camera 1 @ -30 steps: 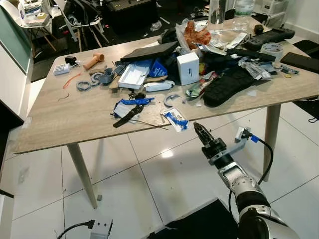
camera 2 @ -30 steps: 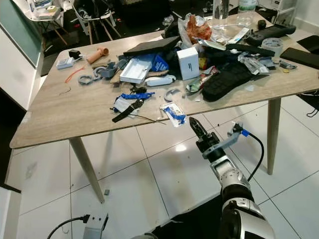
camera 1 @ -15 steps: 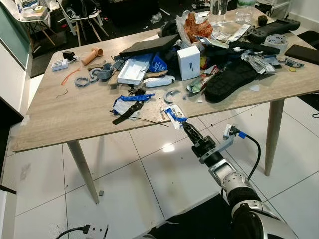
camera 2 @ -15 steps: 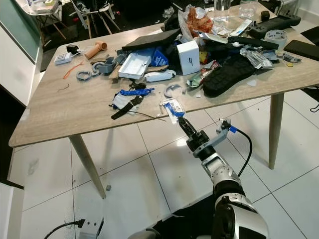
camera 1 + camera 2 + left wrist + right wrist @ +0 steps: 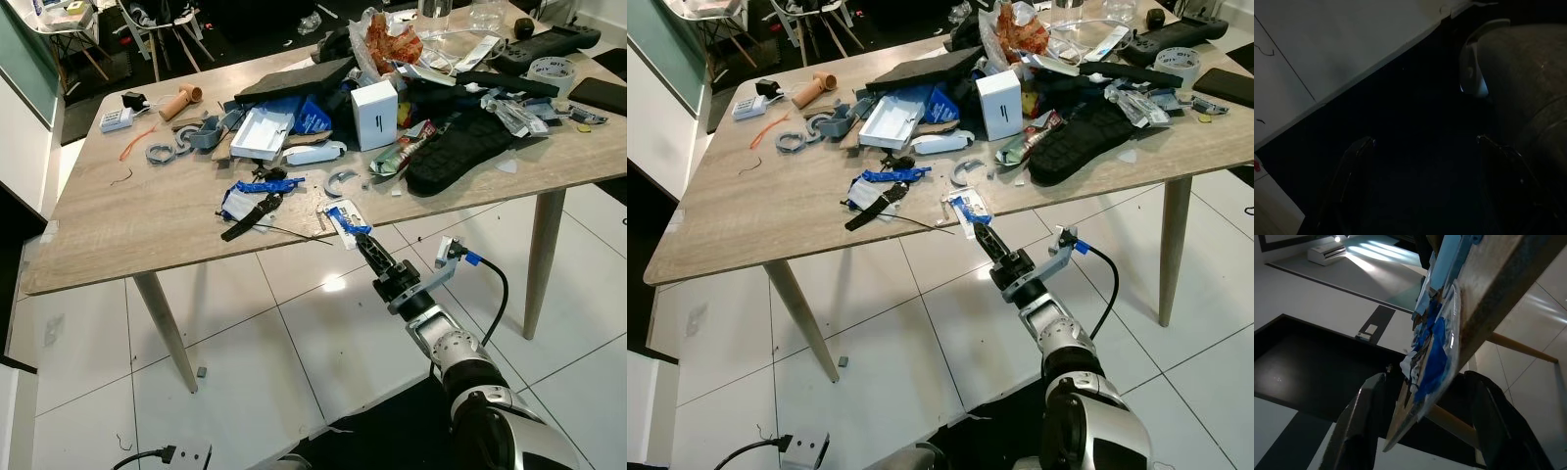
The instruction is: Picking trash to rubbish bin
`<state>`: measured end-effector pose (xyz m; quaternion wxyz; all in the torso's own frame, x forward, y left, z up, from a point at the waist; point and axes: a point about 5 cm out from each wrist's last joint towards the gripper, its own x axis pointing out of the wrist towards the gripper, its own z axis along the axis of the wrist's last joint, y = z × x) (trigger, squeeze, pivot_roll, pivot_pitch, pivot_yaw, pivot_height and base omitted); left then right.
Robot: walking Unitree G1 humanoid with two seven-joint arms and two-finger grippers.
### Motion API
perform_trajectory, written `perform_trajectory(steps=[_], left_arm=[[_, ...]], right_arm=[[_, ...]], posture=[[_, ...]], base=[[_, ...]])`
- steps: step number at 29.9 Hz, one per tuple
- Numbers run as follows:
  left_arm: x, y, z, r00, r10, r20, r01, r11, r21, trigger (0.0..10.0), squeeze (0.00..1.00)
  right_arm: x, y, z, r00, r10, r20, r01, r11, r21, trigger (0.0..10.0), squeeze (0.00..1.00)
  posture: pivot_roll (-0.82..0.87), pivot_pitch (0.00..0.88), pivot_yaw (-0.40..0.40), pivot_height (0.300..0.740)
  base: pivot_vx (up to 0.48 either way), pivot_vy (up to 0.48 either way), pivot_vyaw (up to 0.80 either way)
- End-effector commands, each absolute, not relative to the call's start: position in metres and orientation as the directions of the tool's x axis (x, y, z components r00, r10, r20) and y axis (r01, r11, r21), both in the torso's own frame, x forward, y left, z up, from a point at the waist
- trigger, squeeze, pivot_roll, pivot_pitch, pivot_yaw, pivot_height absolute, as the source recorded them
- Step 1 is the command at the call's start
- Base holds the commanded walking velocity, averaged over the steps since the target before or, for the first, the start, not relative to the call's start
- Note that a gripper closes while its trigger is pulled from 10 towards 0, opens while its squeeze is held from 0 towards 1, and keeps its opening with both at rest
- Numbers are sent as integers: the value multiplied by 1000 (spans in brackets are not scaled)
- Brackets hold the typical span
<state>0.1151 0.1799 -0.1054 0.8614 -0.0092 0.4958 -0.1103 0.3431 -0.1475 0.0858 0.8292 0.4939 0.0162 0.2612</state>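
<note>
**Right gripper parted around a wrapper at the table edge**

The right gripper [image 5: 364, 244] reaches up from 5 o'clock to the near edge of the wooden table [image 5: 147, 230]. In the right wrist view its two black fingers [image 5: 1359, 423] stand apart, one on each side of the blue-and-clear plastic wrapper [image 5: 1432, 357], which overhangs the table edge between them. Whether either finger touches the wrapper cannot be told; nothing is clamped.

The left gripper [image 5: 1420, 186] hangs idle in shadow, its two fingers spread with nothing between them.

Counted on the table: one wrapper [image 5: 347, 221] at the near edge, one white box [image 5: 375, 114] standing upright at about 12 o'clock from it, one black watch [image 5: 251, 215] lying at about 9 o'clock beside a blue part, one black glove-like item [image 5: 460, 157] at about 2 o'clock, and one roll of tape [image 5: 547, 70] far off at 2 o'clock. The rest of the heap is too jumbled to count.

The wrapper is a flat, crinkled clear packet with blue print and white patches, lying partly over the table's edge.
</note>
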Motion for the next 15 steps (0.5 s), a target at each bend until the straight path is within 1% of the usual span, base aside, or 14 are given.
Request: perform_trajectory(steps=[1, 2, 3, 15], left_arm=[[105, 190, -107, 454, -186, -871, 189, 976, -110, 10000, 0], [104, 190, -107, 454, -187, -871, 189, 976, -111, 10000, 0], [104, 190, -107, 453, -187, -872, 189, 976, -111, 10000, 0], [105, 190, -107, 451, -186, -873, 193, 975, -108, 10000, 0]], right_arm=[[344, -140, 85, 864, 450, 225, -407, 364, 838, 4196, 0], [345, -140, 85, 867, 444, 225, -405, 367, 838, 4196, 0], [345, -141, 86, 871, 436, 226, -402, 369, 838, 0, 0], [352, -150, 100, 875, 395, 278, -428, 365, 827, 0, 0]], posture=[[-37, 174, 204, 740], [-37, 174, 204, 740], [-36, 174, 203, 740], [-51, 150, 197, 740]], base=[[0, 0, 0], [0, 0, 0], [0, 0, 0], [0, 0, 0]])
